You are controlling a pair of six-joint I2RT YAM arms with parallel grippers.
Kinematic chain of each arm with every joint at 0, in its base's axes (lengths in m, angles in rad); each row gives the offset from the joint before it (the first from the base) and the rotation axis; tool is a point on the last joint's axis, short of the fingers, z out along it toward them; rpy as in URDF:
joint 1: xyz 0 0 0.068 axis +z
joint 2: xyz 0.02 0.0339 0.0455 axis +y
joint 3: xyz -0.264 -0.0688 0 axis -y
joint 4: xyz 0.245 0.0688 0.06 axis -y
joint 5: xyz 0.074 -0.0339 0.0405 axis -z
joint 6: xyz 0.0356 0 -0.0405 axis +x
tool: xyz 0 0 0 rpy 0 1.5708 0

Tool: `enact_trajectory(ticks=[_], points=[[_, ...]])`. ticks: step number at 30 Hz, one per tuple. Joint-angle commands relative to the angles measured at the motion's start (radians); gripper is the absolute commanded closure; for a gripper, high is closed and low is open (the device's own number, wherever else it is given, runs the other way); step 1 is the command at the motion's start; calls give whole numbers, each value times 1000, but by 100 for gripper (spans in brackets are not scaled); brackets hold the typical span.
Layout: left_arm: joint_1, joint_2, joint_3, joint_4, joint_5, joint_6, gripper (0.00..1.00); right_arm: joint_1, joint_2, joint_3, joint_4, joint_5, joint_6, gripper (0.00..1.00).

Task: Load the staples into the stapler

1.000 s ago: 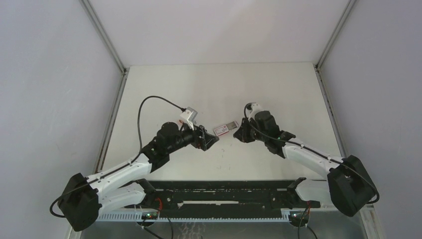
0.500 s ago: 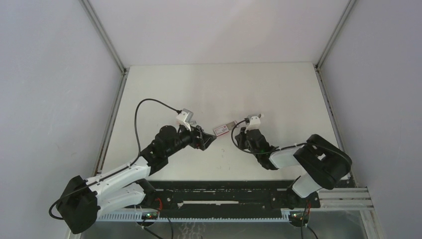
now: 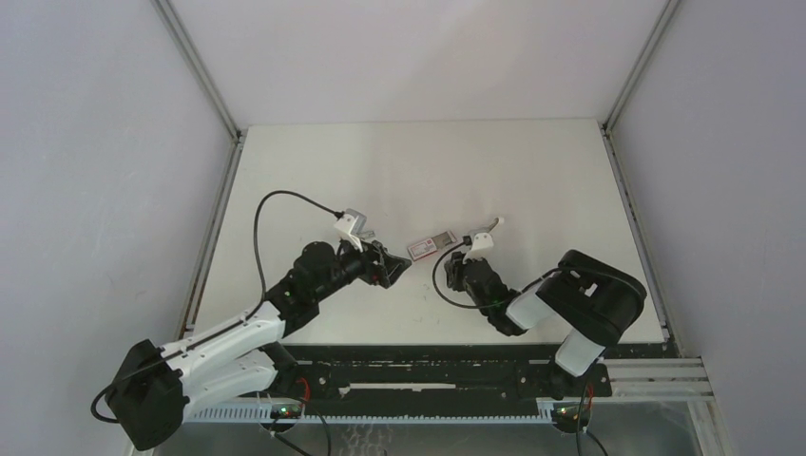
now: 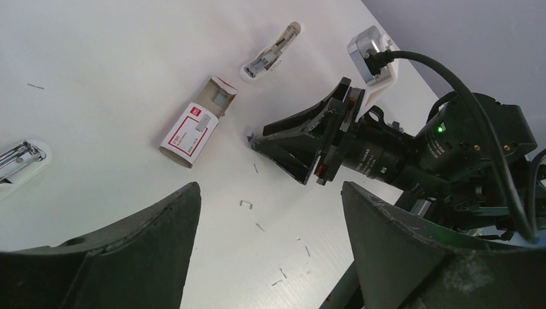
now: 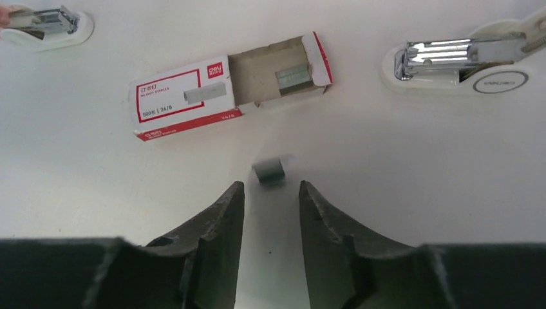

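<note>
A: Claws first: what do they hold?

B: Nothing. The right claw [image 5: 270, 188] has its fingers parted a little and bare. A short staple strip [image 5: 268, 172] lies on the desk [image 5: 386, 161] just past its tips. The left claw [image 4: 269, 193] gapes wide, also bare.

A: And beyond?

B: The staples box [image 5: 183, 103] lies flat, its tray [image 5: 257, 71] slid out with a second strip [image 5: 294, 77] inside. The stapler [image 5: 460, 61] lies near it, opened. Loading looks not yet done.
</note>
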Motion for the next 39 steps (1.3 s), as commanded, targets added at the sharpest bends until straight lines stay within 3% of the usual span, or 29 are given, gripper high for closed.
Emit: enact_trajectory(ticks=[1, 8, 12, 16, 22, 26, 32, 39], points=[[-5, -27, -16, 22, -16, 21, 16, 13, -73, -32, -32, 9, 35, 60], [-5, -79, 21, -62, -41, 22, 14, 6, -384, -40, -321, -27, 41, 48], [1, -121, 98, -194, -113, 12, 11, -109, -532, 43, -574, -178, 36, 46], [51, -115, 183, -326, -97, 2, 10, -264, -518, 164, -799, -370, 31, 47], [91, -72, 176, -299, -1, 73, 13, -356, -365, 328, -1008, -491, 25, 56], [8, 71, 193, -221, -57, 176, 17, -400, -365, 356, -1024, -525, 28, 56], [-86, 372, 298, -34, 0, 245, 26, -488, -448, 374, -1073, -592, 5, 55], [-127, 669, 483, -20, 32, 328, 35, -568, -487, 373, -1079, -645, -13, 55]])
